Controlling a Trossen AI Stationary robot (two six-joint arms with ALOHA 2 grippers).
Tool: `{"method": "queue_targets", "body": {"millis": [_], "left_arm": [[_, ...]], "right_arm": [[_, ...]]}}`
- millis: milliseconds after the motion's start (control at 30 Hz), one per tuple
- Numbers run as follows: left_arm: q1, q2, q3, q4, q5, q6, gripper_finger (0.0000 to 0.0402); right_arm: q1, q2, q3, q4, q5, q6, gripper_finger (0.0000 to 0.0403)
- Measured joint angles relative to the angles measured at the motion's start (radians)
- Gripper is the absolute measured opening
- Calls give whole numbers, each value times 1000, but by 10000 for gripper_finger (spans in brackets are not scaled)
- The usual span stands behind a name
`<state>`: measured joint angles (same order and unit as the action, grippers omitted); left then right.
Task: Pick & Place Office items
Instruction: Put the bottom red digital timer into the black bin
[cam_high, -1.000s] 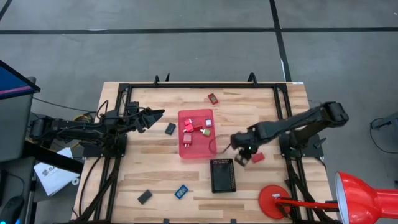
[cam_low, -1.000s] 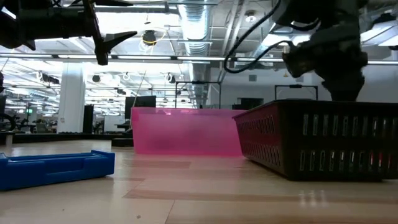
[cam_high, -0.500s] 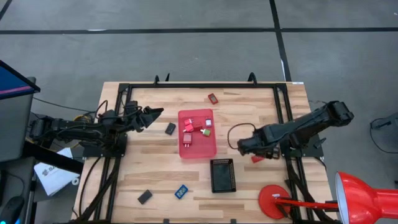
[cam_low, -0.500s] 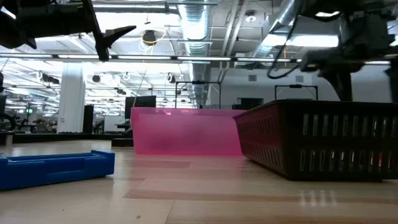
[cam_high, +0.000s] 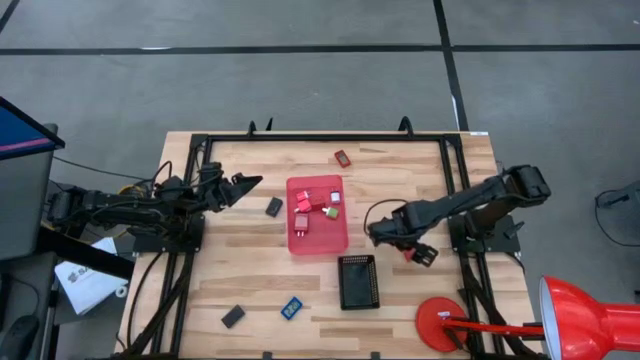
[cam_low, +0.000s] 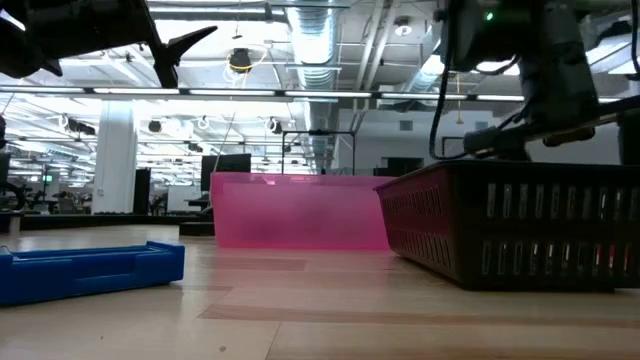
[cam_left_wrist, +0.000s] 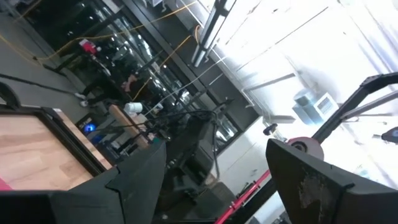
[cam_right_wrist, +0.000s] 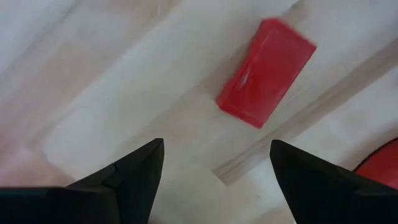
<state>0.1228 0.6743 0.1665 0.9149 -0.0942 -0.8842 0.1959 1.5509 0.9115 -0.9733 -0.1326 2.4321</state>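
Jaws of the right gripper (cam_right_wrist: 211, 177) gape over a red piece (cam_right_wrist: 266, 73) beside the black tray (cam_high: 358, 281).

The robot had two thin black arms made of jointed parts. The left arm (cam_high: 130, 205) carried a bunch of dark wires along its top. The right arm (cam_high: 470, 200) had a black cable that curled in a loop near its gripper. Each arm ended in two flat, dark, pointed fingers (cam_right_wrist: 323, 183). One finger (cam_left_wrist: 323, 180) looked scuffed with pale marks
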Motion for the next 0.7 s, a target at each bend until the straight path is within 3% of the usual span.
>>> {"method": "queue_targets", "body": {"millis": [267,700], "left_arm": [[0,0,0,0,23,-9,274],[3,0,0,1,21,-15,274]], "right_arm": [[21,-36,-23,-147,-49,32,288],[18,-41,-193,133,10,33,288]]}}
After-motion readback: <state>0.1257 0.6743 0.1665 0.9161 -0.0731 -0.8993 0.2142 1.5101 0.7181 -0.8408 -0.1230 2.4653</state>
